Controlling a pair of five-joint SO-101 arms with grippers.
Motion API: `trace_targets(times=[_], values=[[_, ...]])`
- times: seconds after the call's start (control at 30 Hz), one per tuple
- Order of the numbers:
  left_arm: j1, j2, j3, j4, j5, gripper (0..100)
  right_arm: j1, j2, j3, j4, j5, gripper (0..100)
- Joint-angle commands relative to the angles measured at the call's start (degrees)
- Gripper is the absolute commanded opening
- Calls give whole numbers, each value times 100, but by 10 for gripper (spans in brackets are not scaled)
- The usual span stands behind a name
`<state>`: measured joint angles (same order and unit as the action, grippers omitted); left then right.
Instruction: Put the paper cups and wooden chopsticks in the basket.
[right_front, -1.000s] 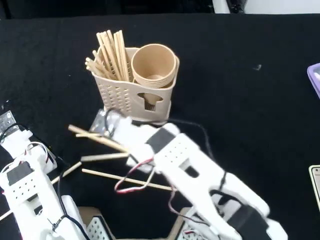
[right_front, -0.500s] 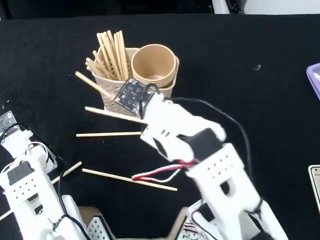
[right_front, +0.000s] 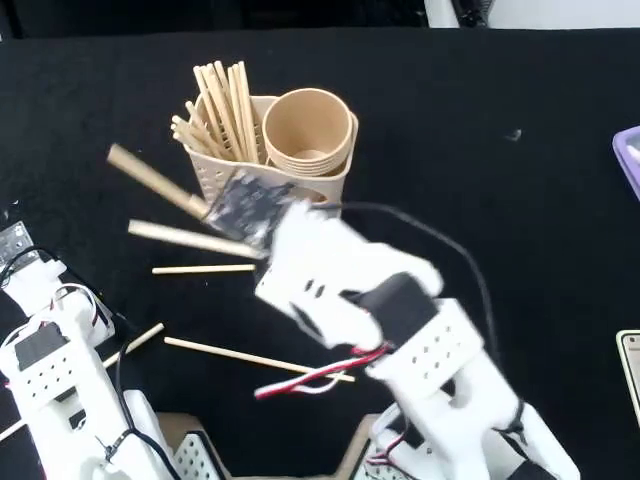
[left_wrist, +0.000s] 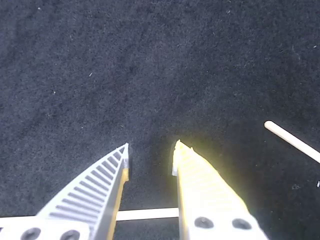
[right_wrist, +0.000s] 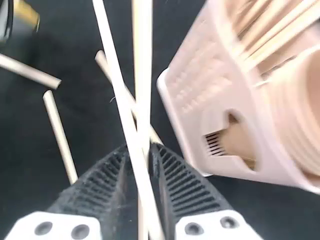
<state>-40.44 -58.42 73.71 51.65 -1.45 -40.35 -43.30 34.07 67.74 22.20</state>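
The perforated beige basket stands at the back of the table, holding several wooden chopsticks and stacked paper cups. My right gripper hangs just in front of the basket's left side, shut on two chopsticks that fan out to the left above the table. In the right wrist view the fingers pinch the two crossed chopsticks beside the basket. My left gripper is open and empty over the black cloth at the front left.
Three loose chopsticks lie on the black cloth: one left of the right arm, one in front of it, one by the left arm. A purple object sits at the right edge.
The right gripper has lifted two chopsticks off the table, carried them up toward the basket, and now swings their free ends out to the left. The left arm has kept still.
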Motion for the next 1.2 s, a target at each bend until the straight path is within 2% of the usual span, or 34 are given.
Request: trace_targets(times=[0.0, 0.2, 0.37, 0.63, 0.83, 1.17], values=[[-13, 0, -295, -97, 62, 148, -62, -127, 725, -563, -53, 11], [-4, 0, -295, -97, 62, 148, -35, -127, 2273, -1336, 220, 11], [-4, 0, -295, -97, 62, 148, 18, -57, 2985, -1705, 220, 11], [-31, 0, -295, -97, 62, 148, 18, 1525, 2536, -1688, 185, 24], [-31, 0, -295, -97, 62, 148, 0, 2519, 1859, -1363, -44, 214], [-31, 0, -295, -97, 62, 148, 9, 2800, 1130, -1196, -105, 198]])
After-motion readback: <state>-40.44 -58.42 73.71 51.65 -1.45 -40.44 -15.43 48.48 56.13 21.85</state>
